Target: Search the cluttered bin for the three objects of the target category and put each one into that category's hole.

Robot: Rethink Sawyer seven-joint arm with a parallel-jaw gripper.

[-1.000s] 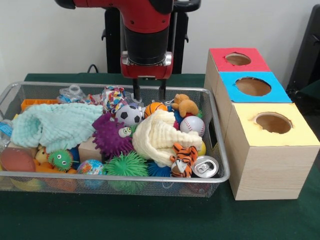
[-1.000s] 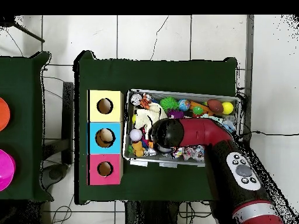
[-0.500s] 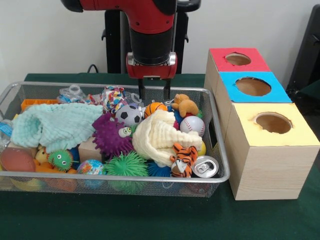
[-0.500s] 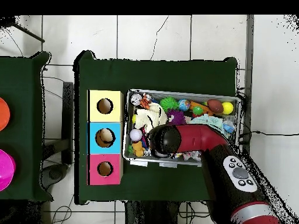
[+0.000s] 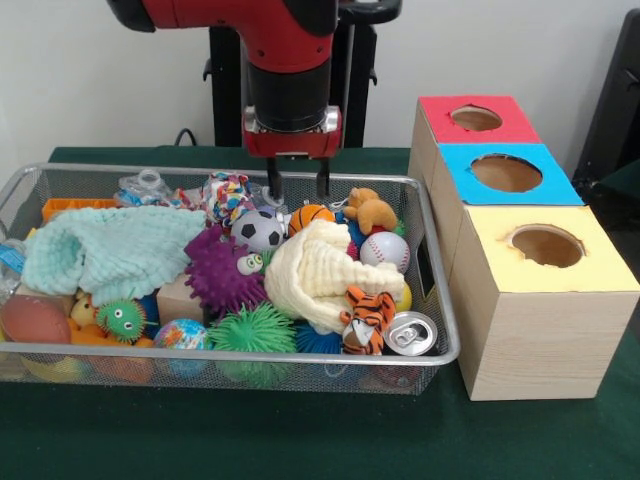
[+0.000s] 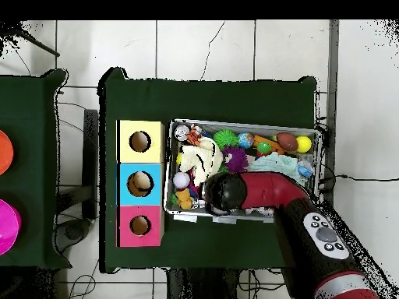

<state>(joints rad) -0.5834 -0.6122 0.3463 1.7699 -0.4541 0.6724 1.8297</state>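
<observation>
Wire bin [image 5: 435, 300] crammed with toys; no legible writing. Gripper [image 5: 296, 188] above, fingers parted, empty.

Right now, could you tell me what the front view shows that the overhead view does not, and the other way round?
Only the front view shows the gripper with its open fingers above the soccer ball and small basketball, and the tiger toy's stripes beside the can. Only the overhead view shows the tiled floor, a second table and the arm hiding part of the bin. Both show the wire bin and the red, blue and yellow boxes.
</observation>
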